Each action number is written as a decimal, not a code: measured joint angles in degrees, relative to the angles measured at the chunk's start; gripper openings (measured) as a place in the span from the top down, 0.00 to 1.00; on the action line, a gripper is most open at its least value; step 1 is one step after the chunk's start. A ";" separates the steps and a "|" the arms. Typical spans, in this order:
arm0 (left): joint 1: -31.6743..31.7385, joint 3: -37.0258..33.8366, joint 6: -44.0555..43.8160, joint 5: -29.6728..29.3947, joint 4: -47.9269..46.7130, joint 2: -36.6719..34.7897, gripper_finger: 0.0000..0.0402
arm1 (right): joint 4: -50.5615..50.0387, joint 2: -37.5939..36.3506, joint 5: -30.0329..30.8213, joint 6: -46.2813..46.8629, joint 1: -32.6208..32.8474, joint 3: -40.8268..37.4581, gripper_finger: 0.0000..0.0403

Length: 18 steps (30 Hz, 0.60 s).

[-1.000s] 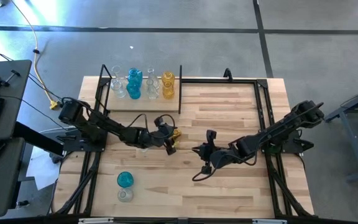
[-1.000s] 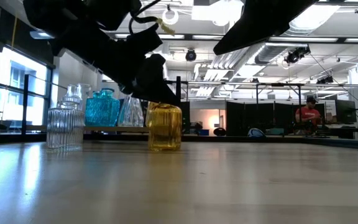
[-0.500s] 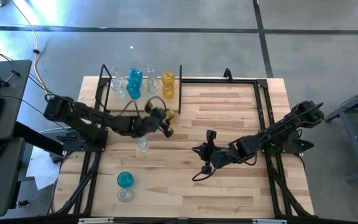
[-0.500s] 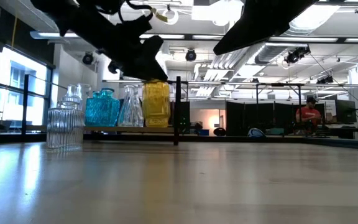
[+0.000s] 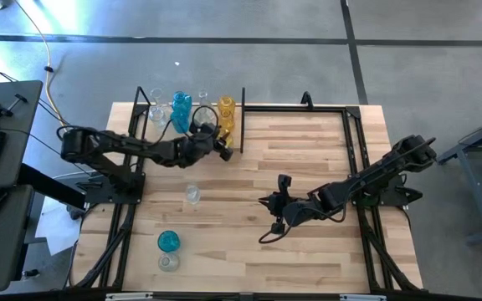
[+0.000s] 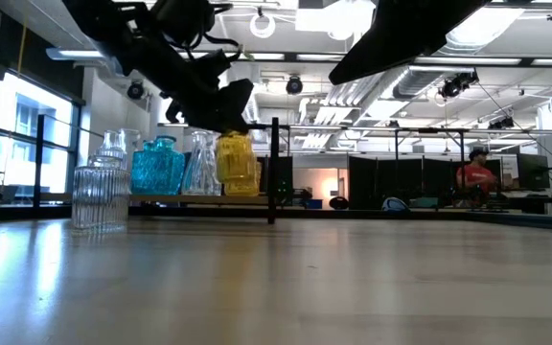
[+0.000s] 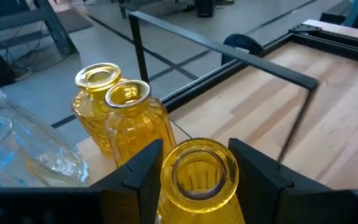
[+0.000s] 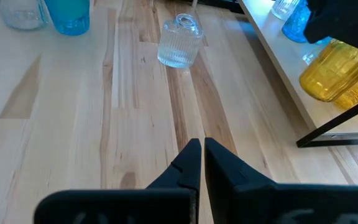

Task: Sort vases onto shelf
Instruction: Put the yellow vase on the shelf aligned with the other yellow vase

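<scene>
My left gripper (image 5: 217,147) is shut on an amber vase (image 6: 238,163) at the right end of the shelf (image 5: 192,139), next to two amber vases (image 7: 98,93) standing on the plank. Teal vases (image 5: 181,110) and clear vases (image 5: 159,114) stand on the shelf further left. On the table stand a clear vase (image 5: 192,195), a teal vase (image 5: 168,241) and another clear vase (image 5: 168,262). My right gripper (image 5: 263,201) hovers shut over the middle of the table, holding nothing. My left gripper pinches the amber vase's neck (image 7: 199,186), just under the rim, between its two fingers (image 7: 143,167). The fingers slant down from the table's near left. The vase hangs below them, tilted, its bottom (image 6: 240,192) just over the plank; whether it touches the plank, I cannot tell.
The shelf's black end post (image 6: 274,168) stands just right of the held vase. A black frame (image 5: 308,107) runs along the table's far and right sides. Bare wood lies between the shelf and my right gripper (image 8: 201,152).
My left gripper has carried the amber vase up off the table and toward the far edge, to the shelf's right end beside the other amber vases. The vase stood upright low on the table then; now it hangs tilted at shelf height.
</scene>
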 joint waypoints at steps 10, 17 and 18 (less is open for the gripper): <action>2.31 0.00 -1.09 0.07 0.99 3.17 0.62 | 0.01 0.00 0.02 0.00 0.00 0.00 1.00; 3.33 0.00 -1.46 0.01 2.65 3.93 0.62 | 0.01 0.00 0.02 0.00 0.00 0.02 1.00; 3.45 0.00 -1.68 0.01 2.63 3.93 0.62 | 0.01 0.00 0.02 0.00 0.00 0.02 1.00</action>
